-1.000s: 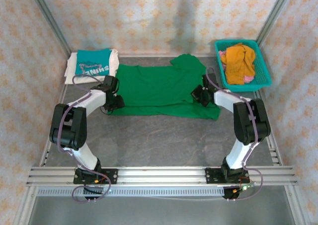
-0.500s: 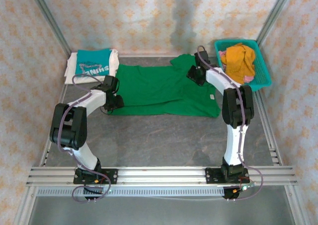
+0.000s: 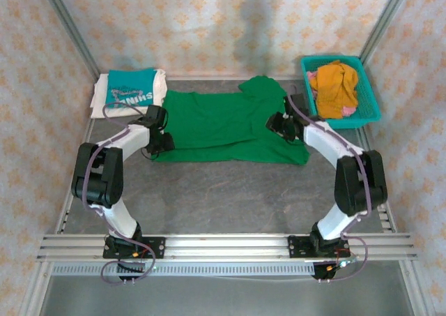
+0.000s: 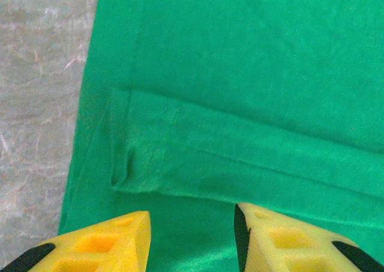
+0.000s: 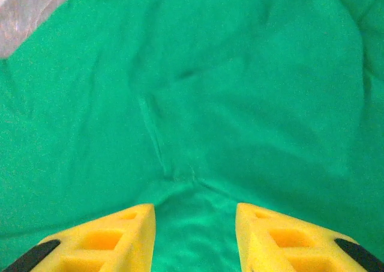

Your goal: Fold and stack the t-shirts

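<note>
Two part-open, empty claws, the left gripper [image 3: 162, 143] and right gripper [image 3: 279, 126], hang over opposite ends of the deep-green t-shirt [image 3: 223, 124], which lies lengthwise left-to-right between them.

One green t-shirt [image 3: 223, 124], one teal t-shirt [image 3: 132, 86], one white t-shirt [image 3: 101, 98] (three in all); one basket [image 3: 340, 58]

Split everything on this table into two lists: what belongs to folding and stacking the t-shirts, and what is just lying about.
Job in hand: green t-shirt, spread flat; teal t-shirt, folded, lying on the white t-shirt.
Lying about: teal basket; orange cloth bundled inside it.
</note>
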Controlling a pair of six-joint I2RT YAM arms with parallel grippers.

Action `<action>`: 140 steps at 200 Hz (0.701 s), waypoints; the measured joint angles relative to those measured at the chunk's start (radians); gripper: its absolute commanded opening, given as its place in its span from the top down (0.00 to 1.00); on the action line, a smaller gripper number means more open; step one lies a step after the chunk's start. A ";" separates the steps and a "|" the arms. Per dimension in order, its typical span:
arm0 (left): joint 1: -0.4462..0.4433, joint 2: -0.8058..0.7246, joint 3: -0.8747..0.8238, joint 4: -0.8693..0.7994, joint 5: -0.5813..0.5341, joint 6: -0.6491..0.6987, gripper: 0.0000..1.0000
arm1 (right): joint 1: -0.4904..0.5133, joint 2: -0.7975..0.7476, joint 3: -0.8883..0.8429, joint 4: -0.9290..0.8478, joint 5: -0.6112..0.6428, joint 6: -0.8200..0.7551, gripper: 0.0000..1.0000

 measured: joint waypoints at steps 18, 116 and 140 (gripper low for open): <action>0.002 0.027 0.031 0.000 0.000 0.002 0.58 | 0.002 -0.031 -0.087 0.033 0.000 0.000 0.60; 0.040 0.045 0.057 -0.003 -0.057 -0.053 0.51 | 0.002 -0.035 -0.138 0.148 -0.041 0.016 0.61; 0.041 0.064 0.062 -0.004 -0.069 -0.055 0.53 | 0.002 -0.034 -0.136 0.168 -0.056 0.019 0.61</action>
